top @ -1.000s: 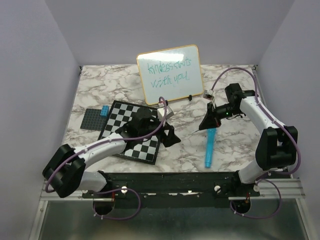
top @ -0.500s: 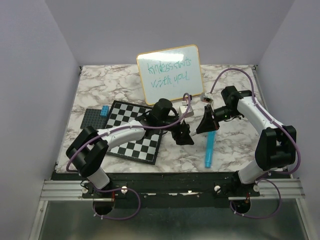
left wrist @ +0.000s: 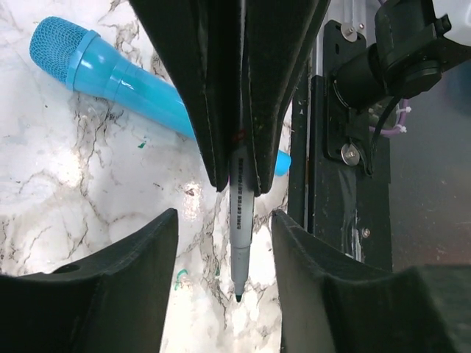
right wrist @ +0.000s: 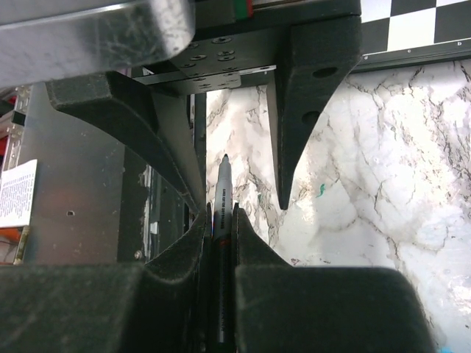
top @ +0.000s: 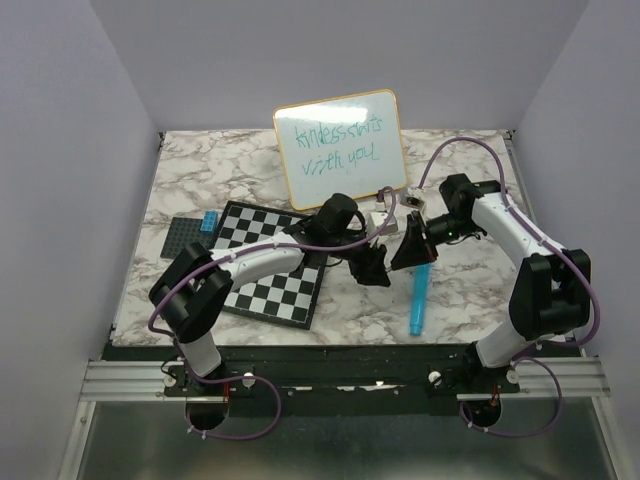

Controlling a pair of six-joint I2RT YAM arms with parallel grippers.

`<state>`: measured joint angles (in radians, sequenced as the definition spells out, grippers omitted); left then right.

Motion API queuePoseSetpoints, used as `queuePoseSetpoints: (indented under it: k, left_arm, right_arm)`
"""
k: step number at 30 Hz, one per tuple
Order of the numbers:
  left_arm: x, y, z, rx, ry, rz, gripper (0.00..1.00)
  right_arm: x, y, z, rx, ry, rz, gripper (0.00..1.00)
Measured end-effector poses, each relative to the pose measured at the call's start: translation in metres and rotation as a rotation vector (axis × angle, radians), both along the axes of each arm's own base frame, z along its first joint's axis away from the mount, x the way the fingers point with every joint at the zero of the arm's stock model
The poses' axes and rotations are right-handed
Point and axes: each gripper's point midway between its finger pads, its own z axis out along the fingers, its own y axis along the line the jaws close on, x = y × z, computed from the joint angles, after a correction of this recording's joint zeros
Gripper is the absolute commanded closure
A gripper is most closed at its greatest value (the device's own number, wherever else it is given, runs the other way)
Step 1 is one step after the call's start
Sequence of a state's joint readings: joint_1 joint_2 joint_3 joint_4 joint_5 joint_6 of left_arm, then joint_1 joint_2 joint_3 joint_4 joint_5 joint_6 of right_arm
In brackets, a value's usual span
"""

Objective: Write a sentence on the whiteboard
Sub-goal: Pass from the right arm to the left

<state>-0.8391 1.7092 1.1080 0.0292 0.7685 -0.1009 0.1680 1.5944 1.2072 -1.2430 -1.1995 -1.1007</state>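
1. Over the middle of the surface (top: 200,185), just in front of the whiteboard (top: 345,188), the two tools meet nose to nose.
2. Right tool (top: 408,255): clamped on the marker (left wrist: 240,220). It grips the barrel, with the writing tip sticking out toward the other arm. Tip looks uncapped.
3. Left tool (top: 371,265): part open and holding nothing. Its fingers (left wrist: 140,287) stand either side of the marker tip, with a gap on both sides and no contact.
4. Why like this: it reads as a handover setup. The barrel sits on the left tool's centreline so it can pinch the free end. That's my guess only.
5. Whiteboard stands propped at the back of the surface, tilted to face the arms. The sentence (top: 325,133) is on it in green, two lines: "kindess starts with you". Writing looks done, which fits the marker being off the board.
6. Blue microphone (top: 419,295) lies flat on the surface right below the meeting point. A dropped marker would likely land on or beside it.
7. Checkered board (top: 240,235) lies flat under the left arm. Grey plate (top: 185,240) sits just to its left, with a blue brick (top: 211,221) at the plate's corner. None of these look involved.
8. Containers: none in view. No cap or holder for the marker visible either.
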Motion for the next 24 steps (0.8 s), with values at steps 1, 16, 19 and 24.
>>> queuePoseSetpoints:
  k: [1, 16, 19, 24]
  left_arm:
    - [0.000, -0.001, 0.001, 0.000, 0.000, -0.001, 0.45]
    - [-0.002, 0.000, 0.000, 0.009, 0.047, -0.023, 1.00]
    - [-0.007, 0.015, -0.020, 0.038, 0.103, 0.012, 1.00]
    - [-0.016, 0.047, -0.043, 0.100, 0.175, 0.100, 1.00]
  right_arm:
    - [0.000, 0.000, 0.000, 0.000, 0.000, 0.002, 0.94]
    - [0.008, -0.002, -0.002, -0.047, 0.028, -0.038, 0.35]
    - [0.031, -0.015, 0.009, -0.070, -0.012, -0.112, 0.31]
    - [0.089, -0.065, 0.041, -0.138, -0.152, -0.311, 0.31]
